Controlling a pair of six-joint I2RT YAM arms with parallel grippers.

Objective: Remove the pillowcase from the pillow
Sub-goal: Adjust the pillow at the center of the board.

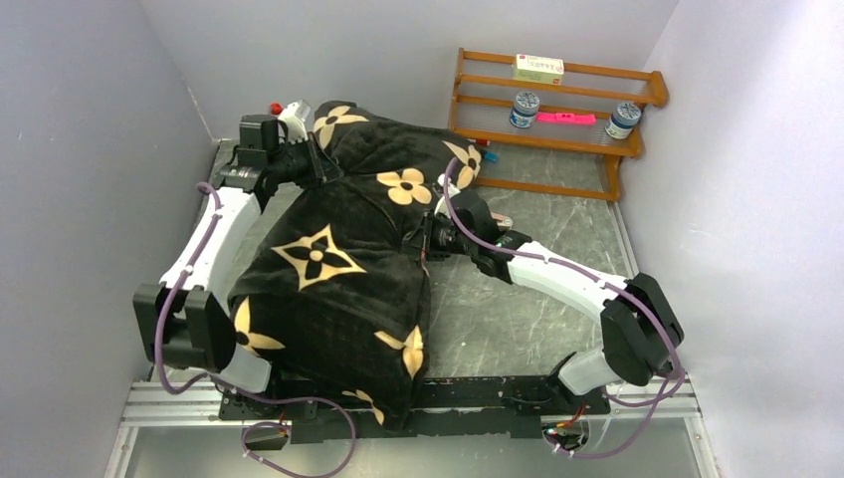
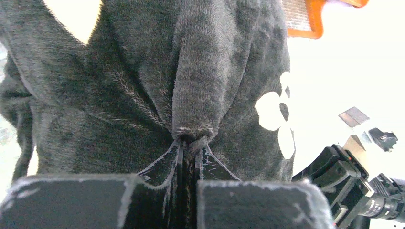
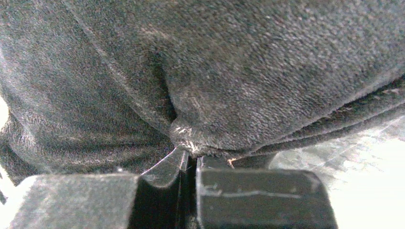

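Observation:
The black plush pillowcase (image 1: 338, 249) with tan flower and star prints covers the pillow and drapes from the back of the table over the near edge. The white pillow is hidden inside it. My left gripper (image 1: 314, 164) is at the back left, shut on a pinched fold of the pillowcase (image 2: 191, 86); the fingertips (image 2: 184, 152) meet on the fabric. My right gripper (image 1: 426, 239) is at the cover's right side, shut on a fold of the pillowcase (image 3: 229, 95); its fingertips (image 3: 184, 160) nip the fabric edge.
A wooden rack (image 1: 557, 110) stands at the back right with two jars, a small box and a pink item. Grey walls close the left, back and right. The grey table surface (image 1: 518, 309) shows to the right of the cover.

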